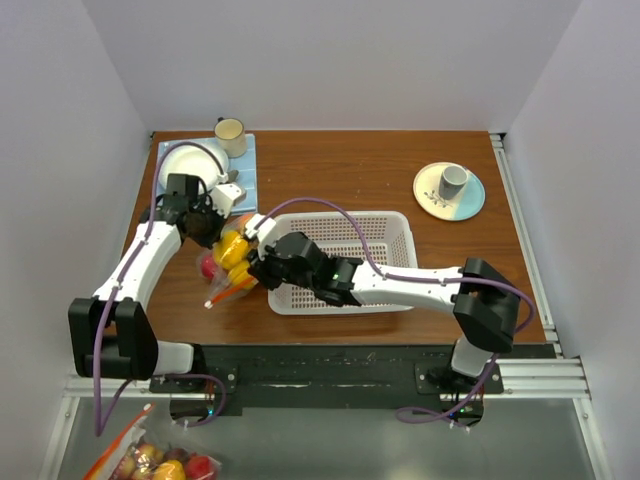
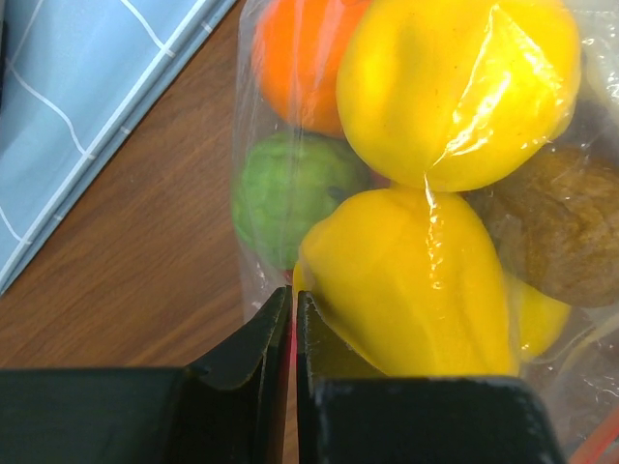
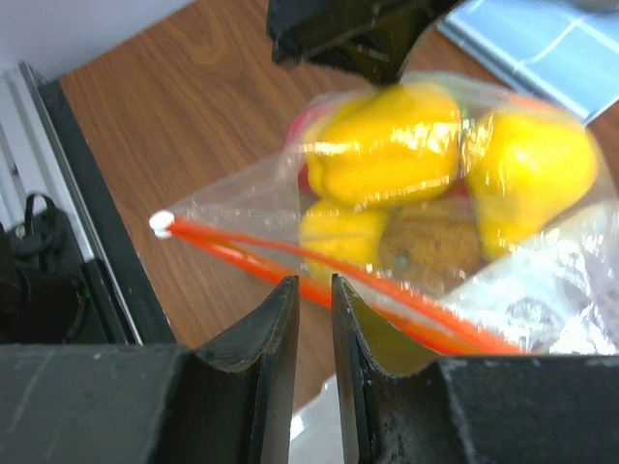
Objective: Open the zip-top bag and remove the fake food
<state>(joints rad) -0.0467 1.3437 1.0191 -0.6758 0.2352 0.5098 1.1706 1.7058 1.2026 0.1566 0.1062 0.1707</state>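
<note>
The zip-top bag (image 1: pixel 228 265) is clear plastic with an orange-red zip strip (image 3: pixel 242 253), and hangs above the wood table left of the basket. It holds the fake food: a yellow pepper (image 2: pixel 416 290), a yellow fruit (image 2: pixel 455 87), an orange piece (image 2: pixel 300 58), a green one (image 2: pixel 290 193) and a brown one (image 2: pixel 551 232). My left gripper (image 1: pixel 212 232) is shut on the bag's plastic edge at its far end, shown in the left wrist view (image 2: pixel 292 295). My right gripper (image 1: pixel 262 262) is nearly closed, with the zip strip across its tips (image 3: pixel 312 280).
A white perforated basket (image 1: pixel 390 214) stands right of the bag, under my right arm. A blue mat (image 1: pixel 247 160) at the back left carries a white plate (image 1: pixel 185 165) and a cup (image 1: pixel 231 135). A plate with a grey cup (image 1: pixel 454 180) is at the back right.
</note>
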